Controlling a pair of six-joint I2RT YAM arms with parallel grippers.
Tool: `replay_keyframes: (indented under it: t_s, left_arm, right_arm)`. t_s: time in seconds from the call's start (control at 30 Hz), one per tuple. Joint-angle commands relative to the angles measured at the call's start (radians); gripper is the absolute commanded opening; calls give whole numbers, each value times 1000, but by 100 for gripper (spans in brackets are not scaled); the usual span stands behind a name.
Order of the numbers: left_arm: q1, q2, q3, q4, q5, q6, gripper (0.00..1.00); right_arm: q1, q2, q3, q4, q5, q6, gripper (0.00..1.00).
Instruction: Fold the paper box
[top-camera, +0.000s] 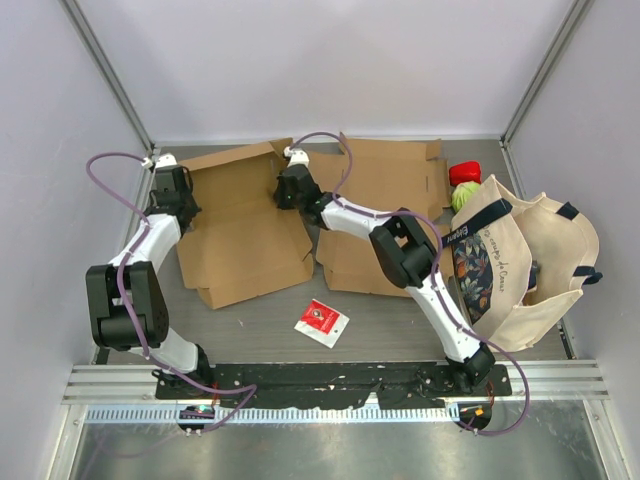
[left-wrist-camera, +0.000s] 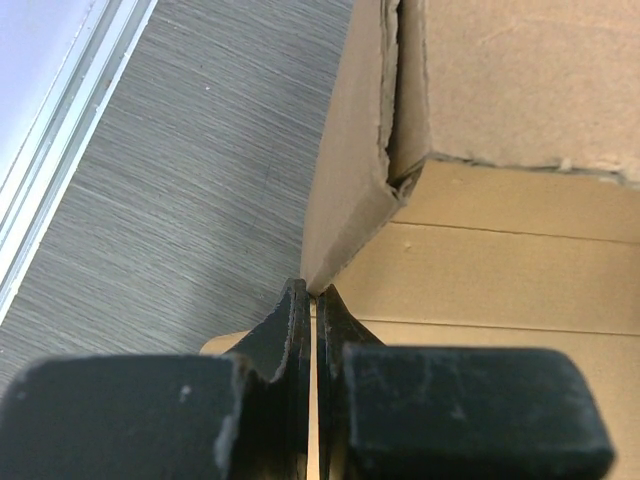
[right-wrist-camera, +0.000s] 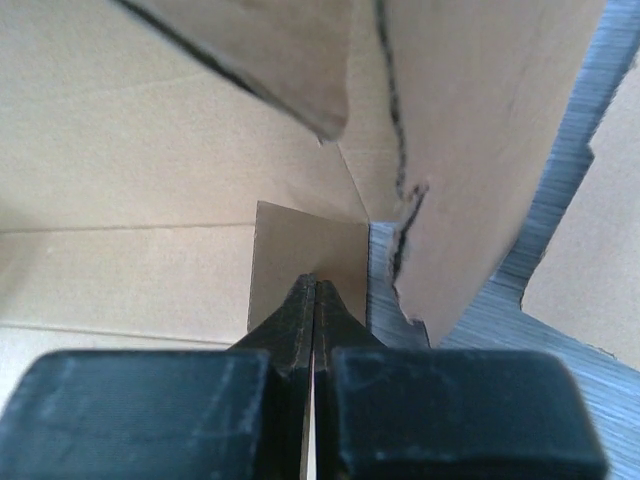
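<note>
Nearest me: red packet on grey table. Beyond it, paper box lies left of centre, flaps part raised. Left gripper clenched on box's left edge. Right gripper clenched at box's right flap (nipping cardboard? I cannot tell). Tote bag at right.

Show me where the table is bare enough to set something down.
Bare table lies along the near strip, between the red packet and the right arm's base, and between the packet and the left arm. Crowded: the middle, under the left cardboard and right cardboard, and the right side, filled by the tote bag.
</note>
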Motion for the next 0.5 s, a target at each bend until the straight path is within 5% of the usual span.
replay_keyframes:
  t_s: [0.0,0.3,0.47]
  left_arm:
    - [-9,3,24,61,-20,5,0]
    - [-24,7,25,62,-33,19,0]
    - [-35,3,25,62,-40,29,0]
  right_arm:
    - [-26,-77,64,-127,-107,-54,8]
    - [-78,-322,-84,-184,-230,-154,38]
    - [-76,-347,-14,-212,-162,-173,34]
